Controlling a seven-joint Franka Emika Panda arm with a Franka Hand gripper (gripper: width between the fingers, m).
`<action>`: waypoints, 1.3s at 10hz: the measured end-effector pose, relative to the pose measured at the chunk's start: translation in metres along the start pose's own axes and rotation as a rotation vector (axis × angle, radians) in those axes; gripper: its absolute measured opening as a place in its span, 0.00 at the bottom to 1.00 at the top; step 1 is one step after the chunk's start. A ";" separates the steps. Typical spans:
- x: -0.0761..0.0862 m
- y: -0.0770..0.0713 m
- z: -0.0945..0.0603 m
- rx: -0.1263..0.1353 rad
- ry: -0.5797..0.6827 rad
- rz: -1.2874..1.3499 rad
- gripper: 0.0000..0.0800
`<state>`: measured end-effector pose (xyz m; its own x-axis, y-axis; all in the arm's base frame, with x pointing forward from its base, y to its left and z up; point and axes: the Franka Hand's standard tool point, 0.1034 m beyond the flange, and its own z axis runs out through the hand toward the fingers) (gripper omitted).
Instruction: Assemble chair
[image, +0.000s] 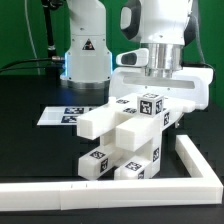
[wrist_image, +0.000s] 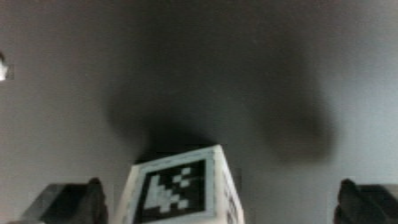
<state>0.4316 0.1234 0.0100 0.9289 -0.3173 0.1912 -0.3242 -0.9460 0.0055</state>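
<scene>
Black worktop (image: 30, 150), lab backdrop. Your pincer (image: 155, 88): one, fingers spread wide, grasping nothing, hanging behind the chair (image: 125, 140). Chair: one white cluster of tagged blocks, mid-worktop, inside the corner of the border rail (image: 195, 165); its long bar runs from the exterior view's left up toward the pincer. Topmost tagged post (wrist_image: 178, 190) sits in front of the pincer. Marker board (image: 60, 115): one, behind.

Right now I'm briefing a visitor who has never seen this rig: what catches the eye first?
The chair, a stack of white tagged blocks, stands mid-table inside the corner of the white L-shaped rail. Behind it hangs the gripper, jaws wide and empty. Behind, on the exterior view's left, lies the marker board.
</scene>
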 end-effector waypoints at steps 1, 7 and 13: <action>0.000 0.000 0.000 -0.001 0.000 -0.003 0.67; 0.001 0.001 0.000 -0.001 0.000 -0.017 0.36; 0.001 0.001 0.000 -0.001 0.000 -0.026 0.36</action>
<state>0.4319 0.1219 0.0097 0.9370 -0.2923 0.1914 -0.3000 -0.9539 0.0118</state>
